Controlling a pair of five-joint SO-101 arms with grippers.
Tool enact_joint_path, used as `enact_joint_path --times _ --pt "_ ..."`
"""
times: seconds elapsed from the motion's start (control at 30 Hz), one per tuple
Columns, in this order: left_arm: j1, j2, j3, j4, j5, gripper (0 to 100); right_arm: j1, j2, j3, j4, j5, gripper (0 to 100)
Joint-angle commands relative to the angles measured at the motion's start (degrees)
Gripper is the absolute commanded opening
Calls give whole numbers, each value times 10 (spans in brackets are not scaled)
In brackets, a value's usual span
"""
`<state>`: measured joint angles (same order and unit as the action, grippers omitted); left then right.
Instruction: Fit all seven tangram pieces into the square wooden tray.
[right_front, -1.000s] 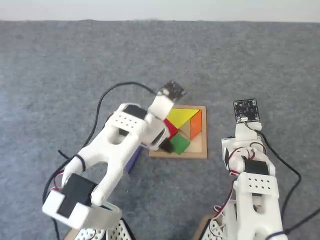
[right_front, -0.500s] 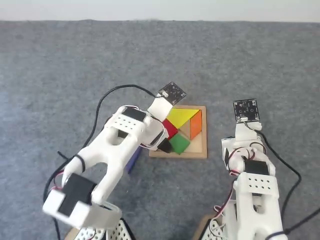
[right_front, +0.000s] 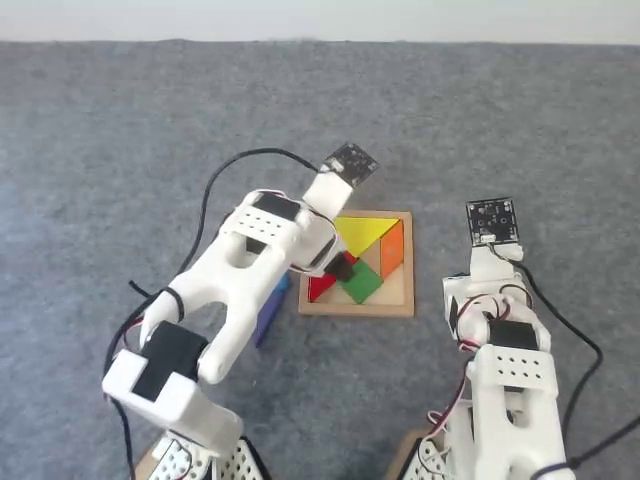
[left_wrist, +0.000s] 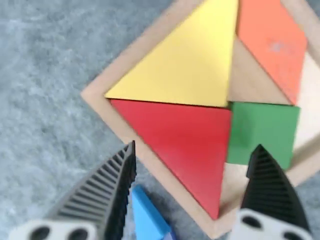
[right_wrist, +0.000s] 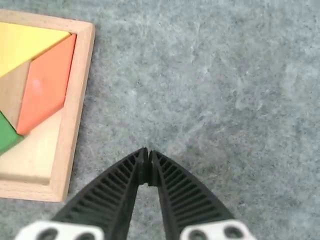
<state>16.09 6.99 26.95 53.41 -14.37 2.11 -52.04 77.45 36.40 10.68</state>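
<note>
The square wooden tray (right_front: 408, 302) lies between the two arms. It holds a yellow triangle (right_front: 362, 232), an orange parallelogram (right_front: 392, 248), a green square (right_front: 362, 284) and a red triangle (right_front: 320, 288). My left gripper (left_wrist: 192, 167) hangs open over the tray's left half, its fingers (left_wrist: 112, 192) straddling the red triangle (left_wrist: 180, 135) and the green square (left_wrist: 262, 132) without holding anything. A blue piece (right_front: 268, 310) lies on the carpet just left of the tray, partly under that arm. My right gripper (right_wrist: 148, 162) is shut and empty over bare carpet to the right of the tray's rim (right_wrist: 82, 100).
Grey carpet covers the whole table. Bare wood shows in the tray's near right part (right_wrist: 30, 155) and in a small triangle (left_wrist: 250, 80) between the yellow and orange pieces. A black cable (right_front: 235, 170) loops left of the left arm.
The left arm has swung farther from its base and its wrist now sits farther forward over the tray. The red triangle's near corner has come into sight. The right arm has not moved.
</note>
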Motion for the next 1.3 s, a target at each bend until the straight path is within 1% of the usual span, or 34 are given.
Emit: enact_joint_path --times 0.0,0.07,0.17,0.27,0.33,0.4,0.43,0.5,0.6,0.67,0.77,0.83,0.97,1.03,1.2,1.27 --pt "-47 -34 -29 -3 56 330 1 3 -34 -12 7 7" --pt "-79 -78 -43 51 112 330 1 3 -34 -12 7 7" --pt "-105 -139 -72 171 179 330 1 3 -34 -12 7 7" --pt "-111 -166 -73 252 178 320 -8 4 -34 -12 7 7" --pt "-119 -163 -53 273 181 266 -14 5 -34 -10 8 7" --pt "-137 -162 -9 261 178 220 -12 6 -34 -10 8 7" --pt "-145 -164 17 250 171 214 -11 5 -34 -11 8 7" --pt "-152 -173 73 229 144 226 -13 3 -34 -11 8 7" --pt "-152 -194 150 195 137 262 -13 4 -34 -11 8 7" --pt "-152 -209 180 156 127 267 -14 4 -34 -11 8 7" --pt "-145 -217 185 113 120 244 -14 4 -34 -9 8 7" --pt "-125 -217 180 96 119 225 -14 4 -34 -8 8 7" --pt "-81 -216 177 66 117 219 -13 4 -34 -9 8 7" --pt "-67 -216 178 61 103 218 -12 4 -34 -9 8 7" --pt "-77 -215 179 60 91 217 -13 4 -34 -9 8 7" --pt "-79 -204 176 59 74 217 -13 4 -34 -8 8 7"
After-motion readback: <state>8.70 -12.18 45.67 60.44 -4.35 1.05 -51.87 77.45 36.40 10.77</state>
